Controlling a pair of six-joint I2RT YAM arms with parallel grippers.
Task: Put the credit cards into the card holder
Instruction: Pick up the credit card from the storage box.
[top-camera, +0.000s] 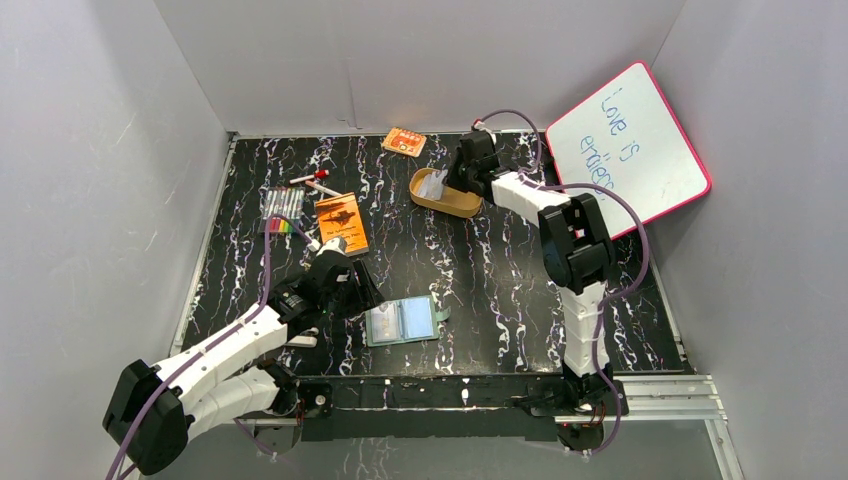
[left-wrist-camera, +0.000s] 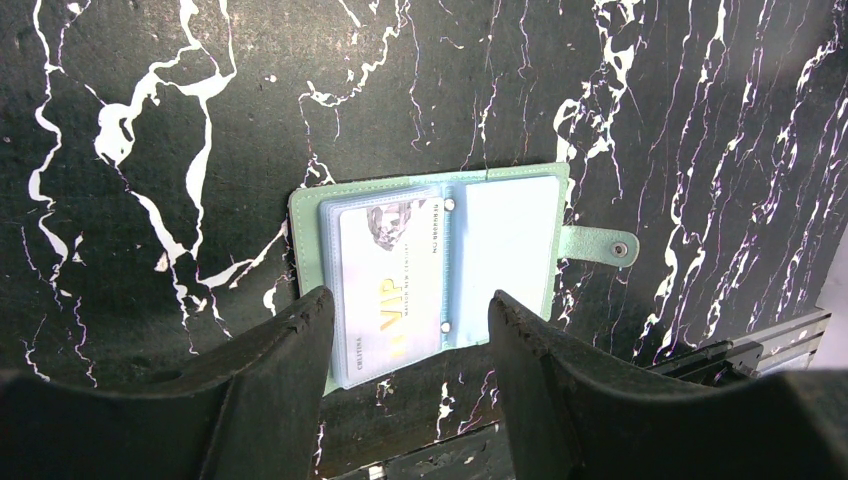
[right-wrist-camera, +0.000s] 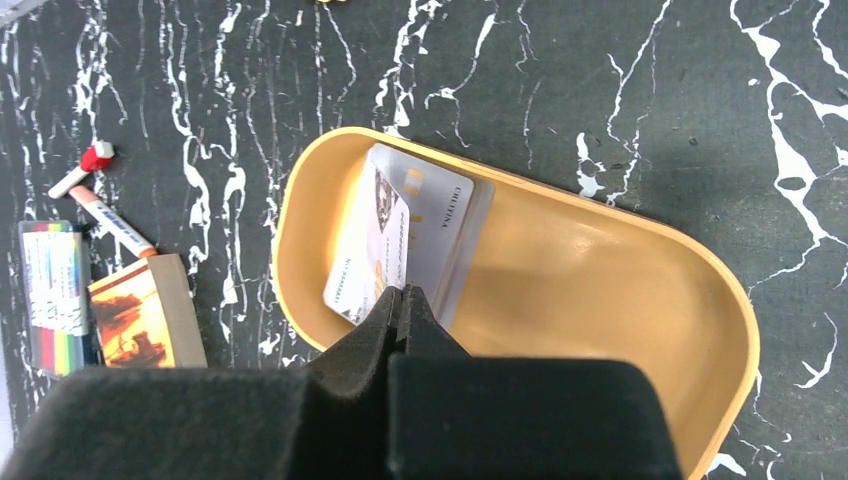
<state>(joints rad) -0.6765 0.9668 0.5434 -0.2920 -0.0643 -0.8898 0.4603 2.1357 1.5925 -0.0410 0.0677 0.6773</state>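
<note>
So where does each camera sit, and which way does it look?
Top external: above and behind, facing down at the table; left arm and right arm both show.
Left wrist: on the left arm, facing down through the open left gripper at the card holder.
Right wrist: on the right arm, facing down past the right gripper, shut on credit cards in the tan tray.
Top and left wrist share the card holder.

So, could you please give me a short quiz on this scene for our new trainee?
1. True or false: the card holder lies shut.
2. Which tool is shut on the credit cards in the tan tray: A left, B right?
3. Fill in: the left tool hangs ___ over the card holder.
Key: 1 false, it lies open; 2 B, the right tool; 3 open.
</note>
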